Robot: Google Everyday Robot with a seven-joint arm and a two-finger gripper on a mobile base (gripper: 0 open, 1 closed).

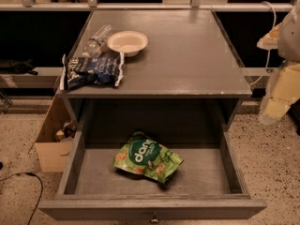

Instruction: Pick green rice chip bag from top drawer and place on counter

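The green rice chip bag [147, 157] lies flat on the floor of the open top drawer [75, 161], a little left of its middle, with the dark green circle facing up. The drawer is pulled fully out, and its small knob [153, 217] shows at the front. The counter [187, 55] is the grey top of the cabinet above it. My gripper [271, 110] hangs at the far right edge of the view, outside the cabinet's right side, well above counter height and well away from the bag. It holds nothing that I can see.
On the counter's left part lie a dark blue and white snack bag [92, 71], a clear plastic bottle [97, 41] on its side and a white bowl [127, 42]. A cardboard box [51, 144] stands on the floor left of the drawer.
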